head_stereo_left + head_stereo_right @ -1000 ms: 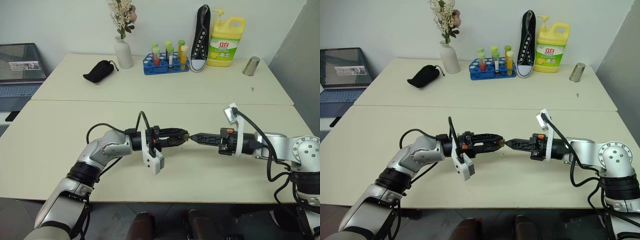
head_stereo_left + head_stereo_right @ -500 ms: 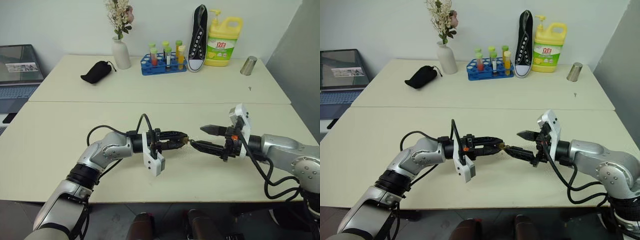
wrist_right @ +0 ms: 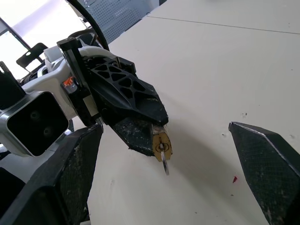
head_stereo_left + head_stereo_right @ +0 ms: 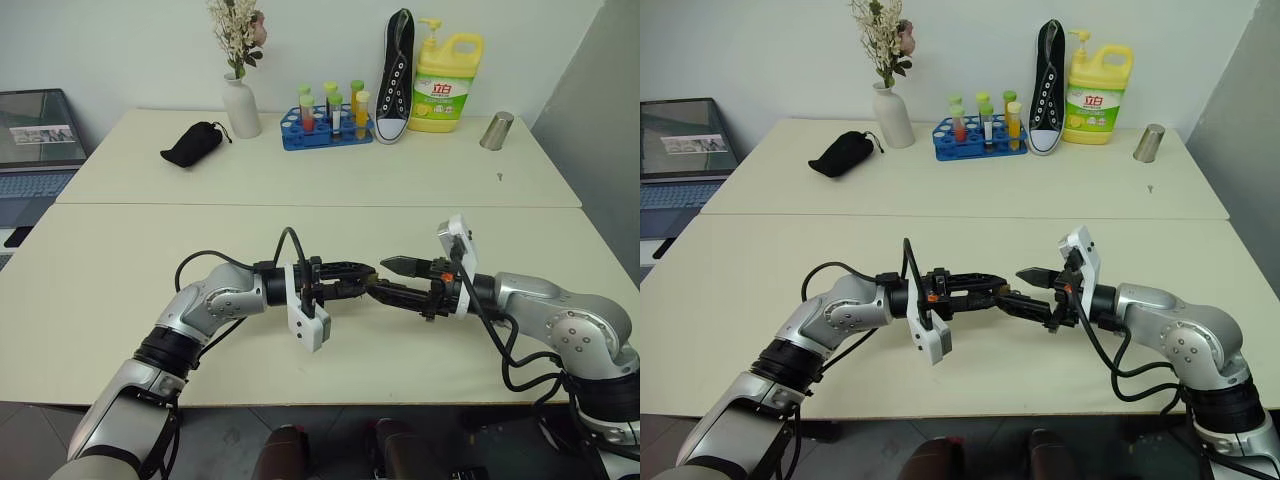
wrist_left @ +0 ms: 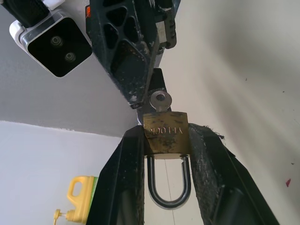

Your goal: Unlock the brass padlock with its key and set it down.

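The small brass padlock (image 5: 165, 132) is pinched between my left gripper's fingers (image 5: 126, 178), so the left gripper (image 4: 366, 277) is shut on it. It is held level above the front table, pointing right. The silver shackle (image 5: 168, 194) sits back between the fingers, both legs in the body. The key (image 5: 160, 100) sticks out of the padlock's (image 3: 161, 141) free end, and nothing holds the key (image 3: 164, 164). My right gripper (image 4: 388, 279) faces the left one, open wide, with one finger (image 3: 267, 164) on each side of the key and not touching it.
On the back table stand a vase of flowers (image 4: 241, 103), a blue test-tube rack (image 4: 326, 128), an upright black shoe (image 4: 398, 75), a yellow detergent bottle (image 4: 446, 70), a metal cup (image 4: 496, 131) and a black pouch (image 4: 193, 145). A laptop (image 4: 38, 135) sits far left.
My right gripper was shut at the key; it has opened wide, rolled at the wrist, and now straddles the key. The left gripper has kept still with the padlock.
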`<action>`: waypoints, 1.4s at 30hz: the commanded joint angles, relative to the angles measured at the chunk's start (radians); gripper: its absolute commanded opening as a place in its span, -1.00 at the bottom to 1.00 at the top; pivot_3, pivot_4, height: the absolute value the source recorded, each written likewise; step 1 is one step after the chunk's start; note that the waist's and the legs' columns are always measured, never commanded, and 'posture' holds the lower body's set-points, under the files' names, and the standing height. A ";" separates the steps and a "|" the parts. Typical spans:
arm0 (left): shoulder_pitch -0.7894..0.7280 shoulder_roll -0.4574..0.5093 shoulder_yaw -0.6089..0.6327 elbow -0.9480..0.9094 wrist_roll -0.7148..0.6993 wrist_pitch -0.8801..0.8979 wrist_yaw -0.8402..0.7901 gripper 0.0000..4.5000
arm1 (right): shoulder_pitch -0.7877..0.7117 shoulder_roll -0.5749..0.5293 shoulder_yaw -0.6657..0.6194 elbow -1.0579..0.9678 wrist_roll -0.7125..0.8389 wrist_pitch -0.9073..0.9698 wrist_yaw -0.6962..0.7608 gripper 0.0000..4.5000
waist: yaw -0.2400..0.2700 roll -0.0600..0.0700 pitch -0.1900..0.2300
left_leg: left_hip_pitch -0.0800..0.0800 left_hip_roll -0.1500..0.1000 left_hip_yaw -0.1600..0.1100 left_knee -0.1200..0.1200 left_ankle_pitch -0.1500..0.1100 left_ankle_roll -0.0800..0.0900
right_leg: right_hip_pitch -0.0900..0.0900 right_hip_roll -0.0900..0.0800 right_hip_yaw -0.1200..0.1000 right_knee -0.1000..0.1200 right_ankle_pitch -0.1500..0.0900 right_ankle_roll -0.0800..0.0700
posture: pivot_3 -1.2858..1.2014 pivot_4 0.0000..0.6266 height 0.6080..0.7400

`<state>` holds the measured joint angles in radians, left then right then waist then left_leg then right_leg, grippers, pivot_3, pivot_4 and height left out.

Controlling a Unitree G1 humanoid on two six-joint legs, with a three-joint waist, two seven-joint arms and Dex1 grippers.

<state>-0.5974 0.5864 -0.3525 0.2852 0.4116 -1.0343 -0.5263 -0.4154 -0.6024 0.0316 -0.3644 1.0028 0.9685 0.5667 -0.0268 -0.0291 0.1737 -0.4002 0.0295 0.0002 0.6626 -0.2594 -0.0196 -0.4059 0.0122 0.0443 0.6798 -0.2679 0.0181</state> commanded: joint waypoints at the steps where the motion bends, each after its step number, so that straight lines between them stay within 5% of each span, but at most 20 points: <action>1: -0.017 0.002 0.006 -0.011 -0.025 -0.010 0.010 -0.57 | -0.022 0.018 0.000 0.000 -0.012 0.004 0.015 1.00 | 0.000 0.000 0.000 | 0.000 0.000 0.000 0.000 0.000 0.000 | 0.000 0.000 0.000 0.000 0.000 -0.001 | 0.03 -0.52 1.00; 14: -0.020 0.002 0.005 -0.008 -0.020 -0.015 0.012 -0.57 | -0.025 0.031 0.014 -0.008 -0.049 0.024 0.049 -0.95 | 0.000 0.000 0.000 | 0.000 0.000 0.000 0.000 0.000 0.000 | 0.000 0.000 0.000 0.000 0.000 -0.001 | 0.03 -0.52 1.00; 25: -0.016 0.012 -0.009 -0.001 -0.053 -0.032 -0.007 -0.57 | -0.033 0.039 0.003 -0.009 -0.048 0.024 0.064 -0.94 | 0.000 0.000 0.000 | 0.000 0.000 0.000 0.000 0.000 0.000 | 0.000 0.000 0.000 0.000 0.000 -0.001 | 0.03 -0.52 1.00; 34: 0.014 0.043 -0.028 -0.015 -0.166 -0.032 -0.084 0.71 | -0.026 0.026 -0.019 0.006 -0.068 0.006 0.074 -0.94 | 0.000 0.000 0.000 | 0.000 0.000 0.000 0.000 0.000 0.000 | 0.000 0.000 0.000 0.000 0.000 -0.001 | 0.03 -0.52 1.00; 39: 0.048 0.068 -0.042 -0.060 -0.281 0.000 -0.132 0.71 | -0.013 0.000 -0.035 0.016 -0.107 -0.017 0.094 -0.94 | -0.001 0.000 0.000 | 0.000 0.000 0.000 0.000 0.000 0.000 | 0.000 0.000 0.000 0.000 0.000 -0.001 | 0.03 -0.52 1.00; 42: 0.085 0.065 -0.042 -0.128 -0.439 0.193 -0.208 0.33 | -0.001 -0.021 -0.036 0.013 -0.145 -0.041 0.115 -0.94 | -0.001 0.000 0.000 | 0.000 0.000 0.000 0.000 0.000 0.000 | 0.000 0.000 0.000 0.000 0.000 -0.001 | 0.03 -0.52 1.00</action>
<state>-0.5212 0.6469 -0.3911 0.2140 0.0794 -0.9444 -0.6952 -0.4164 -0.6123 0.0228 -0.3365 0.8729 0.9614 0.6569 -0.0282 -0.0289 0.1738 -0.4003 0.0294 0.0003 0.6626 -0.2594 -0.0196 -0.4060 0.0120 0.0440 0.6798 -0.2676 0.0176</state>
